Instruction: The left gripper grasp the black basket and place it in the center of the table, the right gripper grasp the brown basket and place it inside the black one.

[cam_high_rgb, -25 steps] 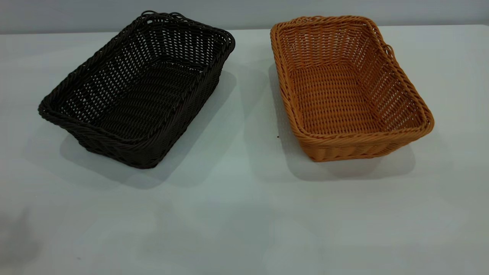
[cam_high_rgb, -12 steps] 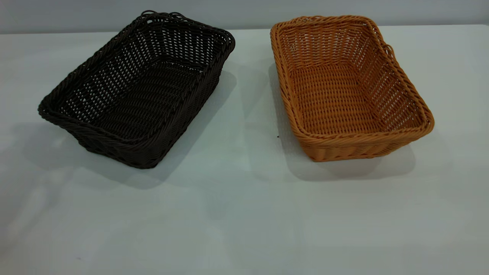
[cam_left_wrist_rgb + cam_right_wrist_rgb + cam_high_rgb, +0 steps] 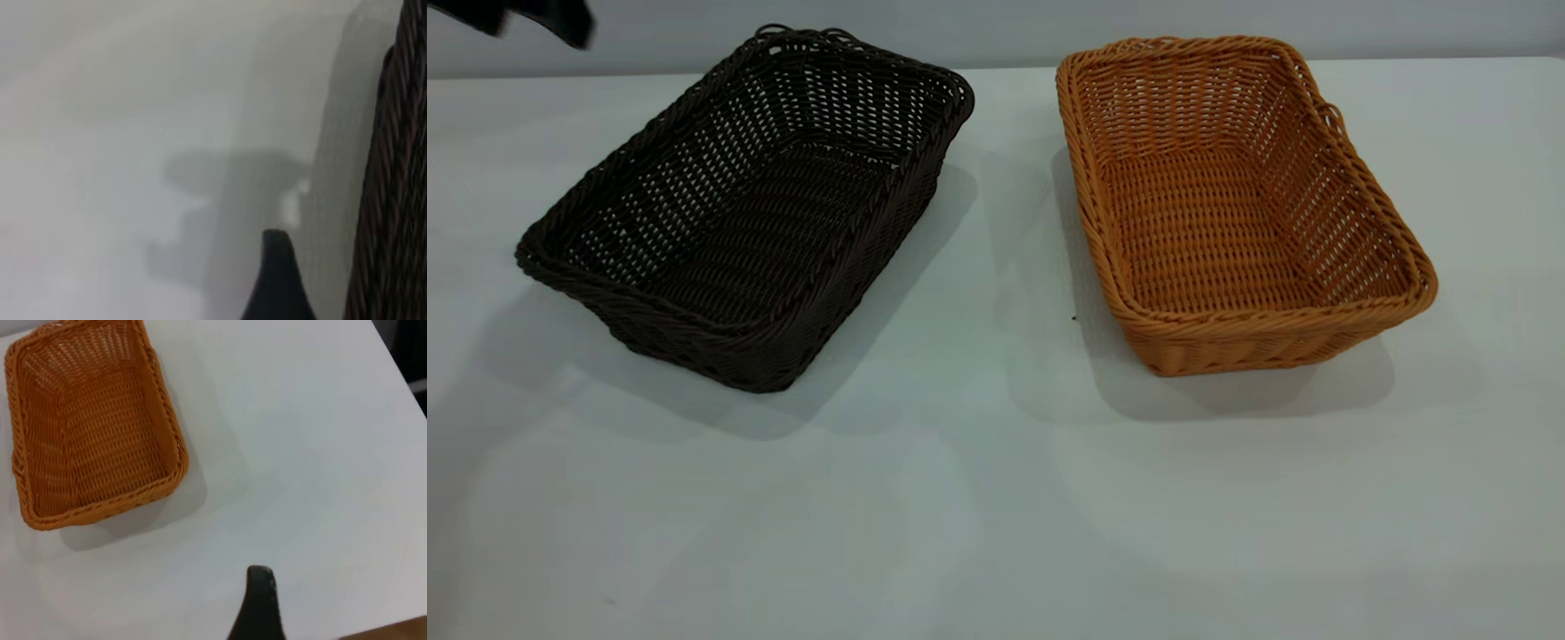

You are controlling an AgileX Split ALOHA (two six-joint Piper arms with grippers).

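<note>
The black basket (image 3: pixel 747 213) stands on the white table (image 3: pixel 978 498) at the left, turned at an angle. The brown basket (image 3: pixel 1227 204) stands at the right, a gap of bare table between them. A dark part of my left arm (image 3: pixel 534 18) shows at the exterior view's top left corner, behind the black basket. My left gripper (image 3: pixel 277 267) hangs above the table right beside the black basket's outer wall (image 3: pixel 393 200), apart from it. My right gripper (image 3: pixel 260 600) hangs over bare table, well away from the brown basket (image 3: pixel 93 433). Both baskets are empty.
The table's far edge meets a grey wall (image 3: pixel 1005 27) just behind the baskets. In the right wrist view the table's edge (image 3: pixel 400 387) and a wooden strip (image 3: pixel 393 630) lie close to my right gripper. Bare table lies in front of the baskets.
A dark part of my left arm has come into the exterior view's top left corner. Arm shadows have shifted over the table's left front. Neither basket has moved.
</note>
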